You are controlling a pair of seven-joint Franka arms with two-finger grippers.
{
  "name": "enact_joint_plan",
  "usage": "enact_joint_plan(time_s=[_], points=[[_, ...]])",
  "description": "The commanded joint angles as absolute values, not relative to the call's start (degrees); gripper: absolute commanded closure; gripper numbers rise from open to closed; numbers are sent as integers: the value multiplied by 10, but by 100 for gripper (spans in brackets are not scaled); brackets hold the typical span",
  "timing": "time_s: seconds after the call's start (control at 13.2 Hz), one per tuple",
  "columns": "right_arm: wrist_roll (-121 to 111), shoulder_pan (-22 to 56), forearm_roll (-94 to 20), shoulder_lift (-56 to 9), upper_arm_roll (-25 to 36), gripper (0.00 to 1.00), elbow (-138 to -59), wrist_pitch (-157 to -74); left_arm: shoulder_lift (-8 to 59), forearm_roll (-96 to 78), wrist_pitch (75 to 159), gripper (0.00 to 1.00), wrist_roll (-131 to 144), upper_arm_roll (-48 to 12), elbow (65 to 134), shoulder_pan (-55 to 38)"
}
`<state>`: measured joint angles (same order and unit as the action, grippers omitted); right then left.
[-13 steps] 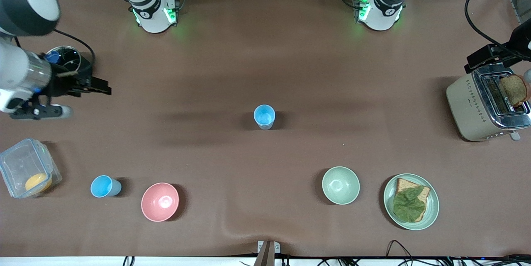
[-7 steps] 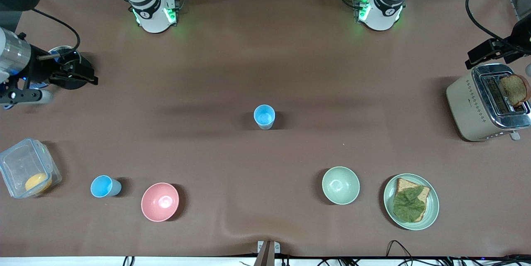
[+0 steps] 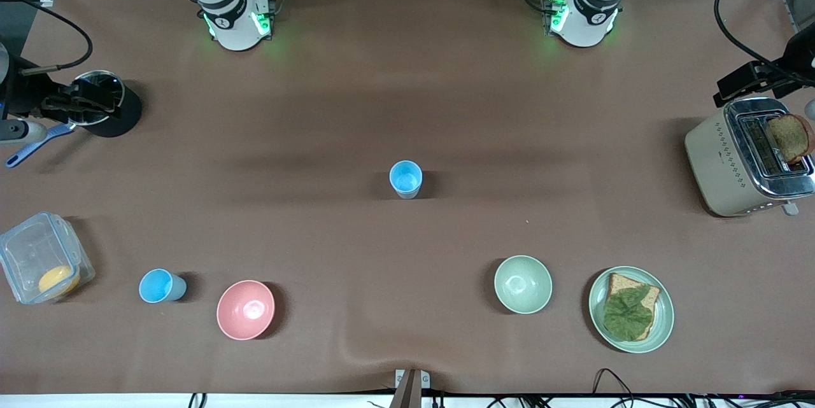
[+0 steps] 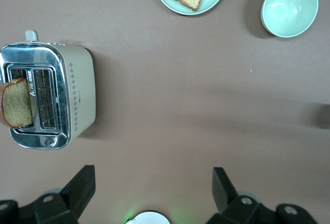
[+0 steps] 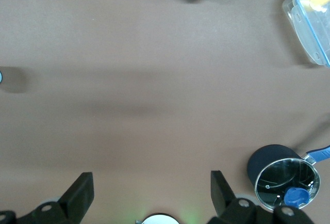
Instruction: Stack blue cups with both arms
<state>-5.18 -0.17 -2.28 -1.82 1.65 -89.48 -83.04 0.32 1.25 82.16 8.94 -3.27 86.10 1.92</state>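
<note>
You see both blue cups (image 3: 405, 178) (image 3: 160, 286) apart on the desk (image 3: 407, 109); left gripper (image 4: 149, 182) and right gripper (image 5: 149, 182) jaws spread, empty.

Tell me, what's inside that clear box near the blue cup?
The clear box holds one round yellow-orange thing, low in a corner; it may be fruit. The rest looks empty. Its lid blurs the view, so what it really is stays unsure.

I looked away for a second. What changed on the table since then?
The right gripper pulled back toward the right arm's end of the table, open and empty, uncovering the black pot. Both blue cups and the left gripper stayed put.
</note>
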Motion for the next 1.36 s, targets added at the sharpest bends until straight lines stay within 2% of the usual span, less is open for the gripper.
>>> enact_joint_plan(time_s=[0.0, 0.91, 1.29], points=[[-61, -16, -6, 1, -1, 0, -908, -829, 11, 4, 817, 0, 75, -32, 850, 20], [-62, -25, 4, 1, -1, 0, -904, -819, 11, 16, 845, 0, 70, -33, 851, 17], [-61, -25, -2, 6, 0, 0, -904, -875, 11, 27, 846, 0, 63, -44, 850, 16]])
